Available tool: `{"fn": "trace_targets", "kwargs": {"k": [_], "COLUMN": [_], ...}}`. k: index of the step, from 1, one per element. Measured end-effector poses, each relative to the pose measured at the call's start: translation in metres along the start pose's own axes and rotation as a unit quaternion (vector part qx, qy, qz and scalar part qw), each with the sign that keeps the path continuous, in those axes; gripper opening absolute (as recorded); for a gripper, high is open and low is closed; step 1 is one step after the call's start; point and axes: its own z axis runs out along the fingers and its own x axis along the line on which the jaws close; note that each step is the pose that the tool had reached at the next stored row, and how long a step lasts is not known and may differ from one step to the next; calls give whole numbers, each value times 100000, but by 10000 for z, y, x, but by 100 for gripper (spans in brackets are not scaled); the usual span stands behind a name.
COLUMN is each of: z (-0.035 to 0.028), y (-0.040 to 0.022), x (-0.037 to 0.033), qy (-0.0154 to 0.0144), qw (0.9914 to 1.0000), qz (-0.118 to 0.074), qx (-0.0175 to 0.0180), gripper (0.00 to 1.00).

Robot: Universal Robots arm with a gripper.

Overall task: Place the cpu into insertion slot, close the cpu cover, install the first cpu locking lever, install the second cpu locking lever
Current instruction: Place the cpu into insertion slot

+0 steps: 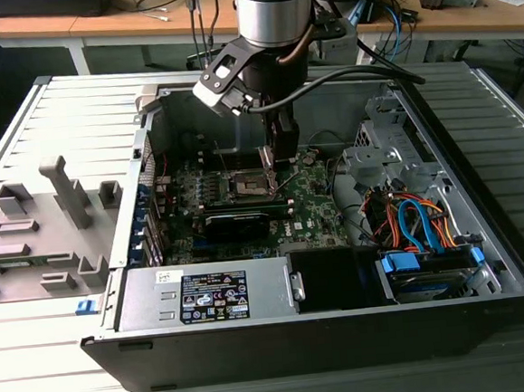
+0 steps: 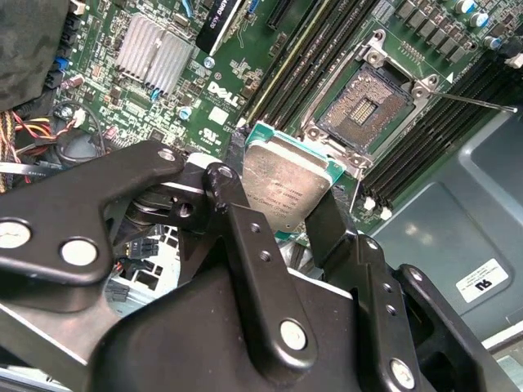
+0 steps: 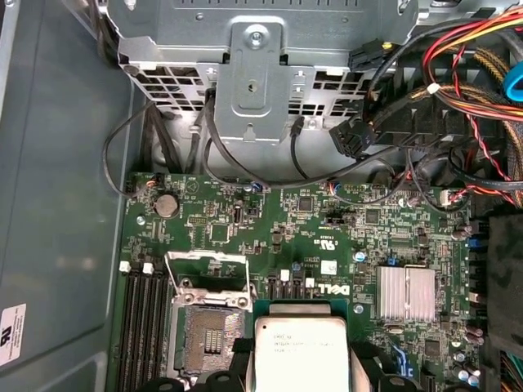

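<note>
Your gripper (image 2: 278,208) is clenched on the cpu (image 2: 286,180) by two opposite edges, holding it over the green motherboard (image 3: 270,229) just beside the insertion slot (image 2: 364,110), whose cpu cover (image 3: 208,273) stands raised. To seat it well, I judge you should square its edges to the slot's rim and lower it flat. The chip is a flat square, dull silvery on top with a green border.

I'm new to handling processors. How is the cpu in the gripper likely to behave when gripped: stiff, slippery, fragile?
Probably stiff: the cpu is a thin flat plate with a metal top, showing no bend between the jaws of the gripper. Likely light, being so thin and small. The smooth metal top and narrow edges suggest it could slip if squeezed unevenly.
</note>
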Motion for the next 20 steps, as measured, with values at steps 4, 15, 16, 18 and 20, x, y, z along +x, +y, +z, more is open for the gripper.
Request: {"fn": "trace_targets", "kwargs": {"k": [4, 15, 16, 18, 20], "z": [1, 3, 3, 3, 4], "y": [0, 0, 0, 0, 0], "x": [0, 0, 0, 0, 0], "qy": [-55, -266, -273, -296, -323], "qw": [99999, 99983, 99981, 99978, 99973], "qz": [390, 1815, 1904, 2075, 2297], "qx": [5, 31, 28, 37, 37], "gripper": [55, 55, 55, 55, 55]}}
